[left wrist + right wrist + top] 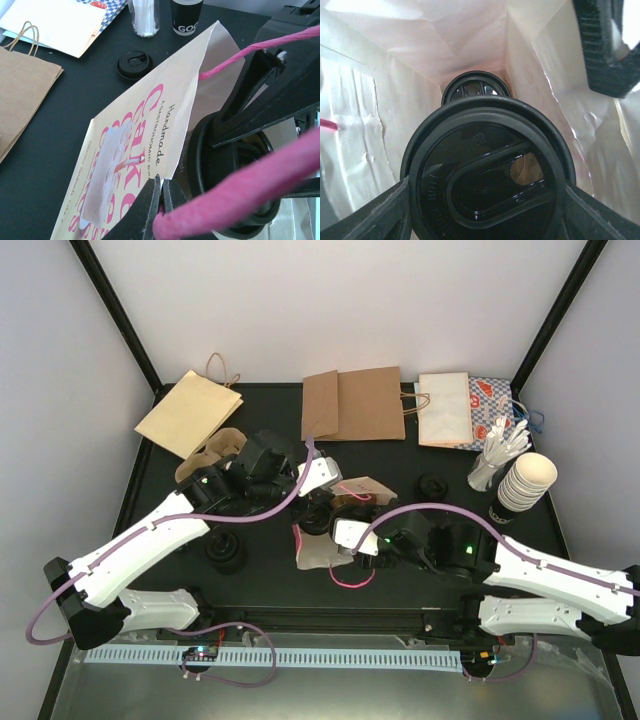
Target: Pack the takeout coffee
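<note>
Left fingers are closed narrow, pinching the mouth edge of the printed paper bag where its pink handle runs past. The bag lies at the centre of the surface, its mouth held up. Right fingers stand wide, clamped on both sides of the coffee cup. Only the cup's black lid shows; the paper body is hidden. The cup sits inside the bag mouth, white bag walls on either side. A second black lid lies deeper in the bag, at 12 o'clock from the held cup. On the surface, a loose lid lies at 2 o'clock from the bag, with a stack of cups beyond it and brown bags at 12 o'clock.
</note>
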Robot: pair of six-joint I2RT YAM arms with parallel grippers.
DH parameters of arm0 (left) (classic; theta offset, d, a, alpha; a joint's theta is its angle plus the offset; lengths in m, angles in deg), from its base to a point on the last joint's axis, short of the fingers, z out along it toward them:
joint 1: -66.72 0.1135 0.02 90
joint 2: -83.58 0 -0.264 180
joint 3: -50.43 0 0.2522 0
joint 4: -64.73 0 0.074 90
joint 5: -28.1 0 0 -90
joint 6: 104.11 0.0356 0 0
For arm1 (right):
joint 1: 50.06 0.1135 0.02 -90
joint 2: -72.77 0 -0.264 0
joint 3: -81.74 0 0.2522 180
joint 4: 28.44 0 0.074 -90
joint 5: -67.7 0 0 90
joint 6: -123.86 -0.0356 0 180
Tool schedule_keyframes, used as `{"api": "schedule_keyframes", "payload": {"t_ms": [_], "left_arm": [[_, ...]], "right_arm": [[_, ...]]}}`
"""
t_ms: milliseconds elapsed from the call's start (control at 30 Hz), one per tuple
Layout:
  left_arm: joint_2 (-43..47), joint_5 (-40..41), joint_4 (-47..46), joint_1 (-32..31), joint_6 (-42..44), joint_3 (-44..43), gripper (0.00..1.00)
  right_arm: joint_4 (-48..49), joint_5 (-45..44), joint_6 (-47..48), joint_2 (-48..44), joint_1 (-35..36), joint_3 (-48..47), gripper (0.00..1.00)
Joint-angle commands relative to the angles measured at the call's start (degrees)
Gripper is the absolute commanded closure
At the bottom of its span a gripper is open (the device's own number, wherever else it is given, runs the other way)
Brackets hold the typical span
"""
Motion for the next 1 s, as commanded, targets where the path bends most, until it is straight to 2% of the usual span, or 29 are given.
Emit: {"api": "schedule_keyframes", "payload": {"t_ms": [0,367,867,967], "left_arm": [[0.76,-0.37,-1.57,-0.8,-0.74,-0.07,0.98],[1.55,-0.06,-1.7,-1.85,-1.05,0.53,0.98],[3.75,0.21,-2.32,-3.9,-3.04,3.62,0.98],[4.12,0.08,-2.3,-4.77,-3.87,4.12,0.97]], "right_arm": [[0.01,-3.43,5.49,1.31,0.38,-0.13,0.43],[-0.3,-4.7,9.7,2.61,0.41,1.91,0.43],[-0.23,-7.46,5.78,0.2,6.35,9.7,0.44],[-0.04,-10.04,5.67,0.29,6.36,10.04,0.47]]}}
